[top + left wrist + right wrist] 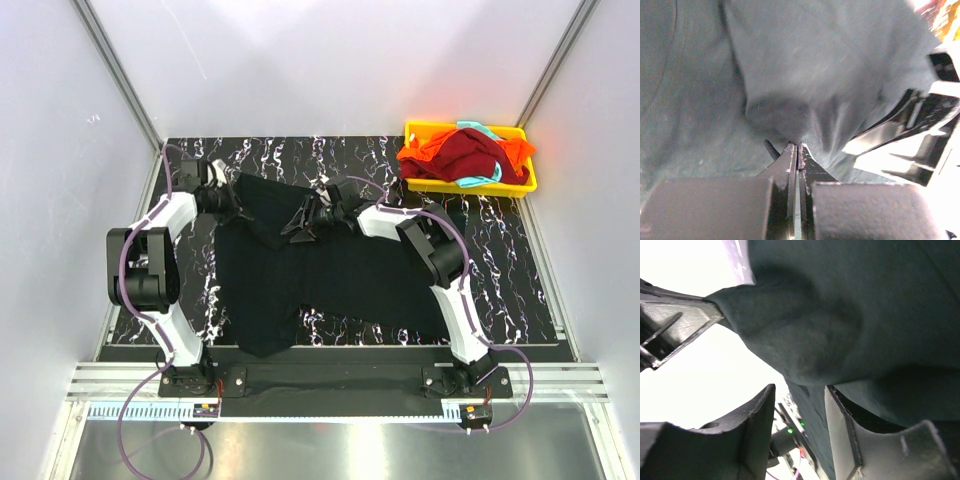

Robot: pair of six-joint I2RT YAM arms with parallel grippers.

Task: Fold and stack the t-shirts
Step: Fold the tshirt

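The black t-shirt (350, 280) lies spread over the dark marbled bench (520, 270), to the left of the yellow tray (415, 128) and nearer the arm bases than it. The tray sits at the far right corner of the bench. It holds the other tees in a loose heap: the dark red t-shirt (470, 152) on top, the orange t-shirt (425, 160) spilling toward the tray's left rim, and strips of the teal t-shirt (480, 182) showing at the edges.

The left gripper (797, 146) is the one farthest left of the tray. Its fingers are pressed together on a pinch of black cloth at the shirt's far left part, and the fabric rises to a small peak at the tips. The right gripper (800, 389) is between the left one and the tray, over the same far edge of the shirt. Its fingers are parted, with a bulge of black cloth just beyond the tips and nothing clamped between them. The two grippers are near each other.
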